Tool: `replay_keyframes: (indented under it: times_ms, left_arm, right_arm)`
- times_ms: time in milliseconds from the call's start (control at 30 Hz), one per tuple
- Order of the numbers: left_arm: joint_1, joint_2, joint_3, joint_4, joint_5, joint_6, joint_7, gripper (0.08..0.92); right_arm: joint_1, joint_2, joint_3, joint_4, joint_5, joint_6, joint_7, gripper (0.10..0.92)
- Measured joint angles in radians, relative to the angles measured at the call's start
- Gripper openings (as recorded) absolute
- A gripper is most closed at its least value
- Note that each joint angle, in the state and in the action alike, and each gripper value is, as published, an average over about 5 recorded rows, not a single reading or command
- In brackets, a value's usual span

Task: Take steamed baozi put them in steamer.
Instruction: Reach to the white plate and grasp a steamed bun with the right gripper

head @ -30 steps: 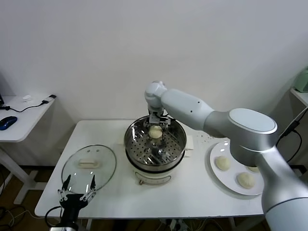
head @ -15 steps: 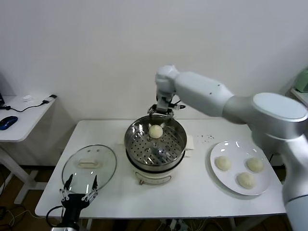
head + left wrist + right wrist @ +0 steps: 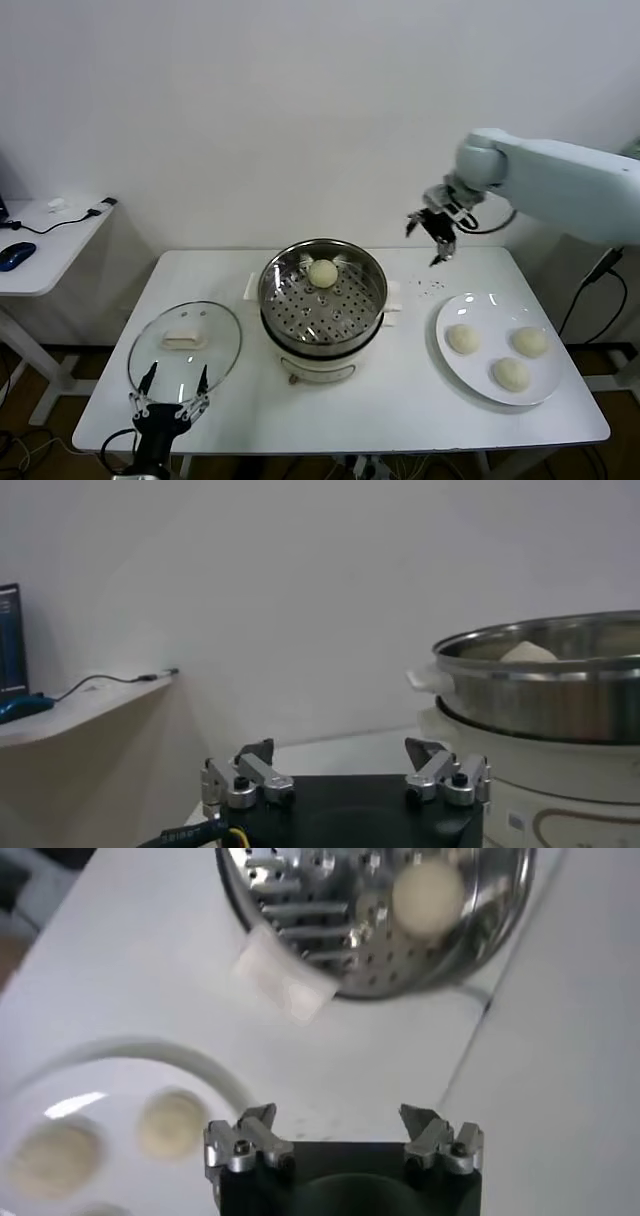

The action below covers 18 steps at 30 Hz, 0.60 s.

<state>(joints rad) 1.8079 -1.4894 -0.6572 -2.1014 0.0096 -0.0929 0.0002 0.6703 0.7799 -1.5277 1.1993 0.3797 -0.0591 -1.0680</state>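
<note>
Even, bright, diffuse room light; only soft, faint shadows under the steamer (image 3: 322,310) on the surface (image 3: 400,400). The steel rim shows glare; the right wrist view is motion-blurred, its plate (image 3: 150,1063) smeared.

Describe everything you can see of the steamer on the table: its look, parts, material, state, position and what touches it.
The steamer is a round, shiny steel pot with a perforated tray inside, on a cream-white base with side handles. It stands upright and uncovered near the middle of the white table. One baozi rests on the tray toward the far side. Its glass lid lies apart on the robot's left. No end effector touches it.
</note>
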Motion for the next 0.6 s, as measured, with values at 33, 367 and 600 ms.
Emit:
replay_keyframes:
  times_ms: [33, 367, 600]
  left_arm:
    - [0.003, -0.002, 0.0, -0.002, 0.0, 0.0, 0.0, 0.823]
    - [0.014, -0.024, -0.001, -0.02, 0.007, 0.003, 0.002, 0.823]
    - [0.023, -0.026, -0.011, -0.013, 0.009, -0.002, 0.0, 0.823]
  right_arm:
    - [-0.023, -0.019, 0.009, 0.004, 0.0, -0.019, 0.002, 0.823]
    - [-0.295, -0.106, 0.18, -0.007, -0.083, -0.128, 0.036, 0.823]
    - [-0.433, -0.089, 0.307, -0.082, -0.147, -0.149, 0.049, 0.823]
